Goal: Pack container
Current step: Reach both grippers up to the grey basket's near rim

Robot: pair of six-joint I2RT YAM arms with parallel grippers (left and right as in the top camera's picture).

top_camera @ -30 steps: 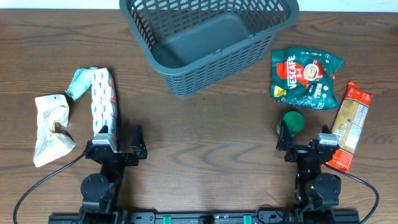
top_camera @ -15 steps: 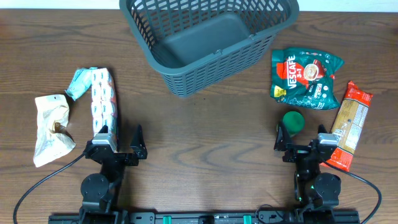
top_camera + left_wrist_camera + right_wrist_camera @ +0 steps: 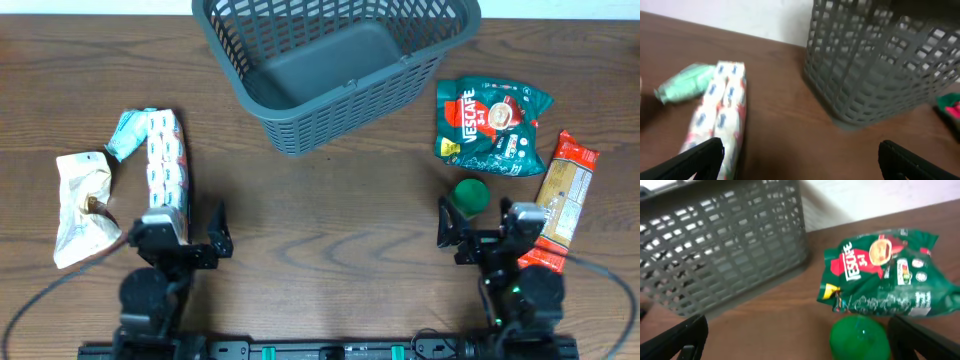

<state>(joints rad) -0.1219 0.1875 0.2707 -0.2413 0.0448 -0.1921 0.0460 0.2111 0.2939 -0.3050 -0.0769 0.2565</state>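
Dark grey plastic fills the far middle of the wooden table [image 3: 330, 220]: the container [image 3: 335, 70], a big slotted basket with a thick rim, sits skewed to the table edge, its solid floor in full view from overhead. Down at the near left, the left gripper [image 3: 190, 232] has its fingers spread wide and nothing between them, hanging just off the near end of a long white pack printed in red and blue [image 3: 165, 165]. A mint-green wrapper [image 3: 127, 133] lies against that pack's far end, and a crumpled cream paper packet [image 3: 82, 205] lies further left. Over on the near right, the right gripper [image 3: 482, 225] is spread just as wide, also empty-handed. A small green round item [image 3: 472, 195] sits just beyond its fingertips; lid or ball, it cannot be told. Beyond that lies a green Nescafé 3-in-1 pouch [image 3: 490, 125], just right of the basket's near right corner. An orange-red packet of pasta [image 3: 562, 200] lies lengthwise at the far right, close beside the right gripper's outer finger.
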